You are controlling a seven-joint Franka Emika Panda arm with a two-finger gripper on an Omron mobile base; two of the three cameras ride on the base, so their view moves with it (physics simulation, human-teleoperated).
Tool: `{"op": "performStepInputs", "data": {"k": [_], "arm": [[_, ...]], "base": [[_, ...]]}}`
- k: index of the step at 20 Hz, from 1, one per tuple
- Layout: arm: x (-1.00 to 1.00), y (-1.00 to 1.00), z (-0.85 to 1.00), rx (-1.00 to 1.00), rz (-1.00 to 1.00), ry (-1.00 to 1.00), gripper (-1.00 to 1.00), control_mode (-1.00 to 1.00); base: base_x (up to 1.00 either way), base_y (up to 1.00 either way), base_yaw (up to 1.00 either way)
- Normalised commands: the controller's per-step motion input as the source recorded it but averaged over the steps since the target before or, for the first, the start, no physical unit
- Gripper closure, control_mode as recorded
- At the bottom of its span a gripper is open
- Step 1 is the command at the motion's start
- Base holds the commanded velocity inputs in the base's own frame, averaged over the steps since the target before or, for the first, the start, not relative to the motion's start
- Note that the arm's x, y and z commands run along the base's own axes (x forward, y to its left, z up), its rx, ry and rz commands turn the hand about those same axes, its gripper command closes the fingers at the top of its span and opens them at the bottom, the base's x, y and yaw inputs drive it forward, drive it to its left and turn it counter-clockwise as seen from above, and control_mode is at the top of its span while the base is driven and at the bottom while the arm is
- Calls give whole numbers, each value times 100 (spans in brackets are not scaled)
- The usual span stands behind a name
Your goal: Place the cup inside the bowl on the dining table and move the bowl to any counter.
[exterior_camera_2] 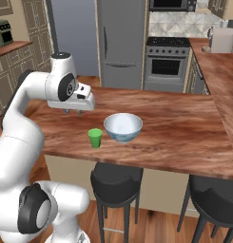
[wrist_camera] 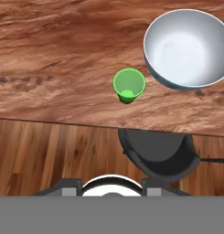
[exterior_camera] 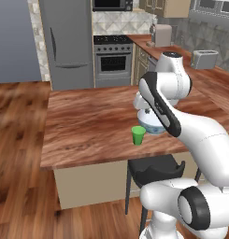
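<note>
The green cup (wrist_camera: 129,85) is standing upright, mouth up, on the wood-grain table (exterior_camera_2: 175,128) near its front edge, just beside the round white bowl (exterior_camera_2: 123,126). The arm is holding the end effector (exterior_camera_2: 73,112) above the table, pointing down, grasping nothing; how wide its fingers stand, I cannot tell.

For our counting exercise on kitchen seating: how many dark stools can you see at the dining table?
2. One stool stands at the dining table's near edge, below the cup and bowl. A second stool sits further right, cut off by the frame. Others may be hidden.
</note>
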Motion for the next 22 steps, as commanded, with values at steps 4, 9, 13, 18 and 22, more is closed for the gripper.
{"op": "performStepInputs", "data": {"k": [4, 9, 13, 18, 22], "arm": [[2, 0, 0, 0, 0, 3, -100, -100], [0, 2, -14, 0, 0, 0, -100, -100], [0, 8, -26, 0, 0, 0, -100, -100], [0, 3, -7, -1, 0, -1, -100, -100], [0, 0, 0, -5, 0, 0, -100, -100]], "base": [[0, 0, 0], [0, 0, 0], [0, 0, 0], [0, 0, 0], [0, 0, 0]]}}
